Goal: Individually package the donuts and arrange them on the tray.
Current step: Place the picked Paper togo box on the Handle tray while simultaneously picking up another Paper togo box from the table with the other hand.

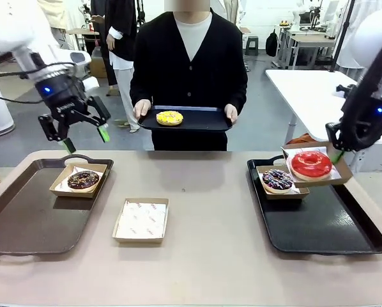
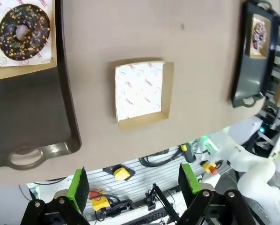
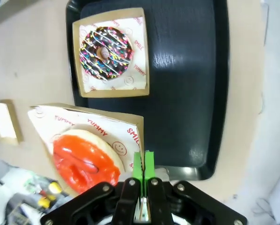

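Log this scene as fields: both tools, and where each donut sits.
left tool: open, above the left tray far end
right tool: shut on the gripped box edge
red donut: in the gripped box, at the right tray far edge
sprinkled dark donut: boxed, right tray
chocolate donut: boxed, left tray
yellow donut: unboxed, on the person's tray
empty box: on the table, between trays

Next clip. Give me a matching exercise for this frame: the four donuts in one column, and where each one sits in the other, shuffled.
1. red donut
2. yellow donut
3. chocolate donut
4. rainbow-sprinkled donut

A. boxed, on the left tray
B. unboxed, on the person's tray
C. boxed, on the right tray
D. in the box clamped by the right gripper

Pairs: 1-D, 2-B, 3-A, 4-C
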`<state>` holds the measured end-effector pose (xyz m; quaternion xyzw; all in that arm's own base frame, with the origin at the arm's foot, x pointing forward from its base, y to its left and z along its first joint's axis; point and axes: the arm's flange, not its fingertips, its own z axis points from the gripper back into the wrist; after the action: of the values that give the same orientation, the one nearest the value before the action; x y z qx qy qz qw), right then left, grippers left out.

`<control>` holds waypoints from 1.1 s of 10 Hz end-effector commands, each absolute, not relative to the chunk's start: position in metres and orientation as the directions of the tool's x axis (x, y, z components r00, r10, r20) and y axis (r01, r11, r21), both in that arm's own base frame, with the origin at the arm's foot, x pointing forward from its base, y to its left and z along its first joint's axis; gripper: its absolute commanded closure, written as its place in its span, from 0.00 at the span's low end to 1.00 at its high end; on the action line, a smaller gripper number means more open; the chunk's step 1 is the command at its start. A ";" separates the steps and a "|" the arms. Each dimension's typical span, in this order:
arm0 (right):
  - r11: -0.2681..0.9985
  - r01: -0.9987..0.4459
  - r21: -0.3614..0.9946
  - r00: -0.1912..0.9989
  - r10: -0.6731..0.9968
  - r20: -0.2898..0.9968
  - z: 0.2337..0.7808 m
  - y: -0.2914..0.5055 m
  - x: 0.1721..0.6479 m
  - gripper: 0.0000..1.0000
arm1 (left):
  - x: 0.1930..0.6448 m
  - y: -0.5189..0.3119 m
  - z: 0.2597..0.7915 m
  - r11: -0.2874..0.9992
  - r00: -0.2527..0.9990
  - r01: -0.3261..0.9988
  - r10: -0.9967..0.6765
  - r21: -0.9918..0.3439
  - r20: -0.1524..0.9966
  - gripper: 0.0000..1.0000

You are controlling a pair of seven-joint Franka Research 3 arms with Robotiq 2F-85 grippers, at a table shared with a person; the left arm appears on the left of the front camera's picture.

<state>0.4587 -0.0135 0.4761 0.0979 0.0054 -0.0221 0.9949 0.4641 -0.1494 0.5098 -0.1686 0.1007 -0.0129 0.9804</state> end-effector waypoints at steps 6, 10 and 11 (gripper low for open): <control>0.978 0.033 0.207 0.997 -0.019 -0.068 0.432 -0.021 0.437 0.98 | 0.471 -0.204 0.435 0.981 0.985 -0.034 0.001 -0.190 -0.172 0.00; 0.978 0.033 0.207 0.997 -0.019 -0.068 0.432 -0.021 0.437 0.98 | 0.458 -0.213 0.397 0.991 0.987 -0.016 -0.006 -0.133 -0.161 0.00; 0.978 0.033 0.207 0.997 -0.019 -0.068 0.432 -0.021 0.437 0.98 | 0.455 -0.213 0.396 0.990 0.986 -0.013 -0.011 -0.138 -0.167 0.00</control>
<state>0.4367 -0.0208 0.4289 0.1044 0.0364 -0.0128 0.9938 0.4591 -0.2101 0.3939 -0.0837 0.0942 -0.0107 0.9920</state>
